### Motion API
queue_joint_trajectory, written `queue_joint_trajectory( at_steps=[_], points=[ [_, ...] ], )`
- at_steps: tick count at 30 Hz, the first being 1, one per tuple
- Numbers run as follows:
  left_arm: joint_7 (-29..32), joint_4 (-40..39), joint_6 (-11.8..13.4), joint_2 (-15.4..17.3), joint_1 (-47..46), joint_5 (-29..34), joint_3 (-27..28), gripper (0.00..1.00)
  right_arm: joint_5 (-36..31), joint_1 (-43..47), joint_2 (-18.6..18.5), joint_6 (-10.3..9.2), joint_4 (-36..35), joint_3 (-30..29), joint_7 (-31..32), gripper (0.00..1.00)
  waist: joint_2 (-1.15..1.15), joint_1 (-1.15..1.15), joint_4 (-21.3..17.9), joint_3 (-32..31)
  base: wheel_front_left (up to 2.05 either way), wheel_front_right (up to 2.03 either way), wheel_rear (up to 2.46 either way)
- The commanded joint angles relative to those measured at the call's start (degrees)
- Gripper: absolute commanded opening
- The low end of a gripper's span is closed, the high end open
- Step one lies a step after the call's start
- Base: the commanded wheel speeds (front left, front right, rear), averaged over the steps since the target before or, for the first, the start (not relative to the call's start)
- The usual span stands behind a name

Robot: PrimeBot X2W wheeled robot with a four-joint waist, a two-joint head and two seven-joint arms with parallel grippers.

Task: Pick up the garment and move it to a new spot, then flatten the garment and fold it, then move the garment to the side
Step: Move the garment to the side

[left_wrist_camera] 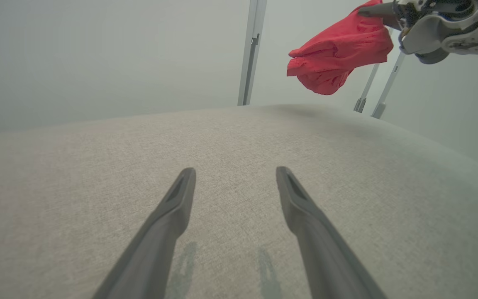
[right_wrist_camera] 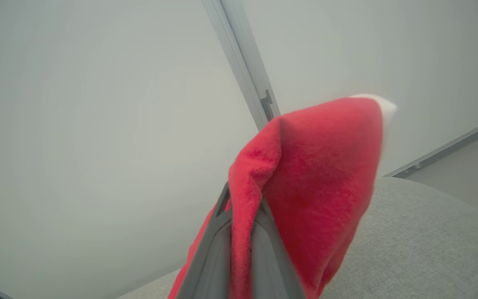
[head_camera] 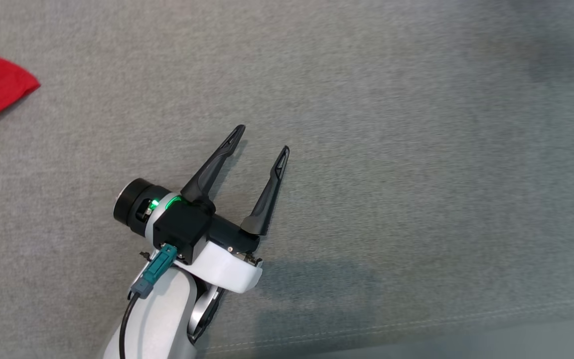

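The right claw (right_wrist_camera: 244, 197) is clenched on a fold of the red garment (right_wrist_camera: 322, 166), holding it bunched in the air above the grey surface (head_camera: 416, 174), probably to carry it to a new spot. The left claw (head_camera: 262, 139) hovers low over the surface, empty and spread wide, seemingly ready to help flatten the garment once it lands.

The surface (head_camera: 416, 149) is grey woven fabric, smooth and flat. In the head view a stitched seam (head_camera: 416, 322) runs along its edge at 5 o'clock.
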Motion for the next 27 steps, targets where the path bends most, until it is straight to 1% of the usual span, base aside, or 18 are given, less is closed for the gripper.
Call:
queue_joint_trajectory(
  at_steps=[1, 7, 11, 17, 19, 27],
  points=[
    [-0.3, -1.9, -0.3, 0.8, -1.6, 0.6, 1.1, 1.00, -0.3, -1.6, -1.0, 0.25, 0.1, -0.2, -0.7, 0.00, 0.00, 0.00, 3.5, 3.5, 0.00, 0.00, 0.00],
    [-0.2, -2.2, -0.8, 1.2, -3.1, 0.9, -0.4, 1.00, -0.7, -8.5, -4.0, 0.25, 4.9, -0.5, -0.7, 0.00, 0.00, 0.00, 6.6, 6.7, 0.00, 0.00, 0.00],
    [0.1, -2.8, -0.8, 1.6, -3.4, 1.3, -1.2, 1.00, -1.8, -10.3, -6.7, 0.25, 6.8, -1.5, -0.7, 0.00, 0.00, 0.00, 7.2, 8.4, 0.00, 0.00, 0.00],
    [0.8, -3.7, -0.9, 2.7, -3.4, 1.6, -1.5, 1.00, -3.9, -9.5, -9.0, 0.25, 7.7, -3.3, -0.7, 0.00, 0.00, 0.00, 6.2, 10.1, 0.00, 0.00, 0.00],
    [1.4, -4.4, -0.6, 3.3, -3.6, 1.9, -1.4, 1.00, -4.7, -8.1, -9.8, 0.25, 8.0, -4.9, -0.7, 0.00, 0.00, 0.00, 5.0, 10.6, 0.00, 0.00, 0.00],
    [2.9, -6.2, -0.2, 4.8, -3.7, 2.0, -1.2, 1.00, -4.7, -2.9, -9.9, 0.25, 10.1, -8.0, -0.7, 0.00, 0.00, 0.00, 1.5, 10.5, 0.00, 0.00, 0.00]
  ],
)
